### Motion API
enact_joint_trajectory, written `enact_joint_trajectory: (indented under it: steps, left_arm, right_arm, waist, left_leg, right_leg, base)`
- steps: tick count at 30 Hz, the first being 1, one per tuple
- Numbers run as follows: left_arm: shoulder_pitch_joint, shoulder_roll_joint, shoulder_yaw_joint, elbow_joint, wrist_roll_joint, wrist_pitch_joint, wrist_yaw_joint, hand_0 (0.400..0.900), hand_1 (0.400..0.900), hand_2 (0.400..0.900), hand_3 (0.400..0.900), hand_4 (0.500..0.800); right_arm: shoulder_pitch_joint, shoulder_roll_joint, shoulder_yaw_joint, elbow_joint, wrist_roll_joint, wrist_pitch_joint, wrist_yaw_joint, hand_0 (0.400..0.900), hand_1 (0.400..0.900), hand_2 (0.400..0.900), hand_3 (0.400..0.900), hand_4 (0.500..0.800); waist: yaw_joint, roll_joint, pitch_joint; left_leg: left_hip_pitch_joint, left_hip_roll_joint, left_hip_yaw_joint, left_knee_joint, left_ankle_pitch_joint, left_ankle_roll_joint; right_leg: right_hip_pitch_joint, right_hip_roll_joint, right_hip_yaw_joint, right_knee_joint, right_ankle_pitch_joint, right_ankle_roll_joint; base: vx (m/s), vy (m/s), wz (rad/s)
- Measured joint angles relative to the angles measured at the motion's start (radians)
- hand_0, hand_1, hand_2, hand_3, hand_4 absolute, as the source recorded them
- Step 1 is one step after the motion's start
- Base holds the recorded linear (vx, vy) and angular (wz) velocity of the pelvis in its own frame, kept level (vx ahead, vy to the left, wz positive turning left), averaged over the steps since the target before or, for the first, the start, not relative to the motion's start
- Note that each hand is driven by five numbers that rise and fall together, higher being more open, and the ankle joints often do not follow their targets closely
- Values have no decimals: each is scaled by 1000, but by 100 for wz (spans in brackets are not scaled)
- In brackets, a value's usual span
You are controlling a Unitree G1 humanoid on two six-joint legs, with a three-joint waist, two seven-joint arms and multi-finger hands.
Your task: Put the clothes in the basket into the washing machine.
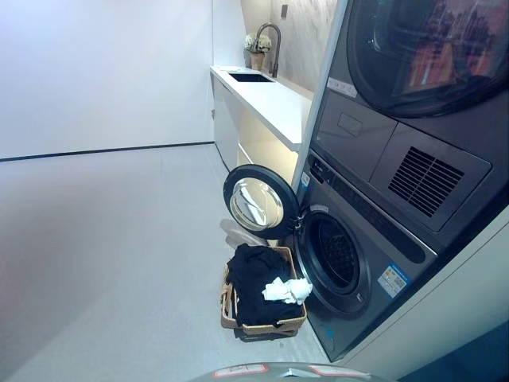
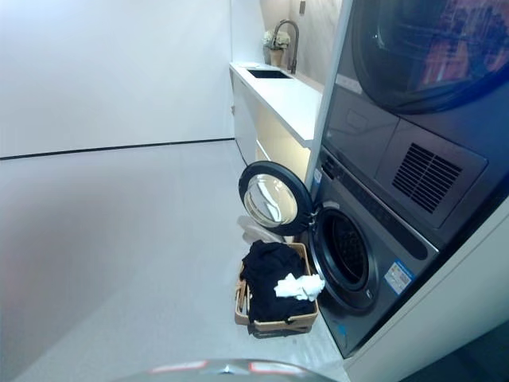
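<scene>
Still at the opening step: nothing picked up, nothing loaded. Neither robot hand showing in either view, so no telling whether fingers are spread, curled or holding anything.

Woven basket (image 1: 262, 322) on the floor (image 1: 111, 263), just in front of the washing machine (image 1: 358, 270) and a little to its left, close under the open round door (image 1: 259, 202). Heaped inside, dark clothes (image 1: 253, 286) filling most of the basket, with a small white garment (image 1: 287, 290) lying on top at the side nearest the drum opening (image 1: 334, 255). Door swung wide to the left, glass facing out, drum mouth clear and dark within; possibly empty, though too shadowed to be sure. Above, a second machine (image 1: 421, 48) stacked on the first. Further back, a white tabletop (image 1: 270, 99) with a sink and tap (image 1: 270, 36).

Next move, by judgement: getting closer and lower, bringing a robot hand down over the basket, probably onto the white garment since it lies uppermost and nearest the drum. Calls for a reach past the door edge without knocking it, then a short carry rightwards into the opening.
</scene>
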Motion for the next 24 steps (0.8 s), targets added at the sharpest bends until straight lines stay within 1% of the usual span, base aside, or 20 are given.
enact_joint_trajectory:
  steps: [5, 7, 8, 10, 11, 12, 13, 14, 15, 16, 17, 18, 19, 20, 21, 22, 23, 24]
  left_arm:
    - [-20, -5, 1, 0, -4, -1, 0, 900, 900, 900, 900, 800]
    - [-47, -14, 1, 0, -5, -3, 0, 900, 900, 900, 900, 800]
    - [-63, -16, 3, 1, -13, -6, 1, 900, 900, 900, 900, 800]
    - [-101, -22, 8, -4, -35, -7, 1, 900, 900, 900, 900, 800]
    - [-115, -26, 11, -3, -47, -8, 2, 900, 900, 900, 900, 800]
    - [-125, -33, 13, 3, -61, -8, 2, 900, 900, 900, 900, 800]
    - [-129, -39, 19, 3, -71, -9, 2, 900, 900, 900, 900, 800]
    - [-144, -43, 25, 3, -83, -10, 2, 900, 900, 900, 900, 800]
    - [-152, -48, 33, 9, -91, -10, 2, 900, 900, 900, 900, 800]
    - [-161, -51, 33, 12, -99, -10, 3, 900, 900, 900, 900, 800]
    - [-160, -55, 33, 14, -110, -10, 5, 900, 900, 900, 900, 800]
    - [-168, -61, 33, 15, -119, -12, 6, 900, 900, 900, 900, 800]
    - [-172, -69, 33, 19, -124, -13, 9, 900, 900, 900, 900, 800]
    - [-170, -78, 32, 25, -129, -13, 15, 900, 900, 900, 900, 800]
    - [-171, -88, 36, 30, -130, -17, 23, 900, 900, 900, 900, 800]
    - [-171, -86, 44, 26, -132, -22, 23, 900, 900, 900, 900, 800]
    - [-171, -85, 46, 21, -133, -28, 28, 900, 900, 900, 900, 800]
    - [-158, -86, 49, 14, -140, -29, 29, 900, 900, 900, 900, 800]
  right_arm:
    - [-32, -3, 0, -3, 0, -1, 0, 900, 900, 900, 900, 800]
    - [-55, -7, 0, -9, 0, -2, -1, 900, 900, 900, 900, 800]
    - [-71, -8, 0, -9, 0, -3, -1, 900, 900, 900, 900, 800]
    - [-101, -10, 0, -10, 1, -5, -2, 900, 900, 900, 900, 800]
    - [-116, -14, 0, -10, 2, -5, -5, 900, 900, 900, 900, 800]
    - [-127, -22, -1, -12, 2, -6, -9, 900, 900, 900, 900, 800]
    - [-141, -31, -1, -12, 2, -7, -12, 900, 900, 900, 900, 800]
    - [-155, -41, 0, -11, 2, -7, -14, 900, 900, 900, 900, 800]
    - [-171, -49, 0, -11, 2, -7, -16, 900, 900, 900, 900, 800]
    - [-176, -57, 0, -9, 2, -7, -19, 900, 900, 900, 900, 800]
    - [-186, -67, 0, -11, 8, -9, -22, 900, 900, 900, 900, 800]
    - [-195, -79, 0, -12, 9, -10, -25, 900, 900, 900, 900, 800]
    - [-203, -84, 0, -12, 10, -10, -30, 900, 900, 900, 900, 800]
    - [-211, -85, 0, -8, 9, -10, -36, 900, 900, 900, 900, 800]
    - [-220, -90, -1, 8, 9, -9, -37, 900, 900, 900, 900, 800]
    - [-228, -87, -3, 13, 10, -5, -41, 900, 900, 900, 900, 800]
    - [-225, -79, -5, 3, 10, -6, -40, 900, 900, 900, 900, 800]
    - [-225, -76, -7, -8, 10, -7, -38, 900, 900, 900, 900, 800]
  waist:
    - [-1, 31, 38]
    - [1, 43, 80]
    - [0, 46, 108]
    - [2, 49, 156]
    - [4, 58, 177]
    - [5, 73, 205]
    - [7, 77, 224]
    - [8, 87, 239]
    - [8, 81, 252]
    - [8, 71, 259]
    - [7, 68, 261]
    - [9, 68, 261]
    - [8, 69, 263]
    - [17, 72, 264]
    - [26, 95, 264]
    - [29, 104, 281]
    - [31, 100, 299]
    - [40, 97, 300]
  left_leg:
    - [-31, 11, 2, 3, 4, -5]
    - [-49, 20, 0, 38, 5, -9]
    - [-78, 25, -9, 87, -20, -15]
    - [-126, 36, -18, 186, -60, -35]
    - [-158, 51, -24, 252, -81, -47]
    - [-186, 66, -33, 318, -107, -72]
    - [-206, 71, -41, 359, -119, -104]
    - [-224, 74, -58, 407, -120, -107]
    - [-255, 65, -60, 479, -115, -113]
    - [-270, 44, -55, 520, -126, -115]
    - [-276, 27, -51, 517, -135, -109]
    - [-277, 8, -36, 462, -135, -106]
    - [-277, -7, -26, 397, -133, -103]
    - [-259, -18, -18, 280, -120, -97]
    - [-236, 3, -30, 170, -119, -99]
    - [-243, 19, -26, 145, -55, -112]
    - [-231, 30, -40, 115, -17, -115]
    - [-232, 28, -41, 89, -12, -122]
  right_leg:
    - [-54, 7, 5, 53, 0, -1]
    - [-62, 16, 1, 70, -7, -14]
    - [-70, 19, -1, 99, -18, -31]
    - [-107, 27, -4, 163, -54, -56]
    - [-118, 39, -1, 199, -79, -75]
    - [-135, 47, -5, 229, -90, -85]
    - [-141, 58, -4, 242, -96, -94]
    - [-145, 60, -3, 258, -102, -102]
    - [-147, 53, -2, 270, -107, -108]
    - [-151, 37, -2, 278, -110, -113]
    - [-154, 27, 1, 276, -111, -112]
    - [-163, 19, 8, 270, -111, -111]
    - [-165, 18, 11, 238, -110, -109]
    - [-149, 21, 13, 180, -110, -101]
    - [-143, 55, 2, 218, -131, -116]
    - [-137, 65, 0, 296, -183, -111]
    - [-129, 75, 6, 292, -187, -112]
    - [-116, 80, 24, 268, -180, -107]
  base:
    - [-48, -173, -1]
    - [-19, -243, 9]
    - [8, -150, 7]
    - [9, -164, 5]
    - [17, -205, 1]
    - [27, -143, -4]
    - [54, -100, -9]
    - [75, -39, -11]
    - [108, 17, -16]
    - [145, 44, -17]
    - [247, 74, -25]
    - [297, 81, -23]
    - [235, 61, -15]
    - [374, 129, -12]
    - [275, 104, -6]
    - [435, 154, -20]
    - [373, 137, -22]
    - [745, 307, -53]
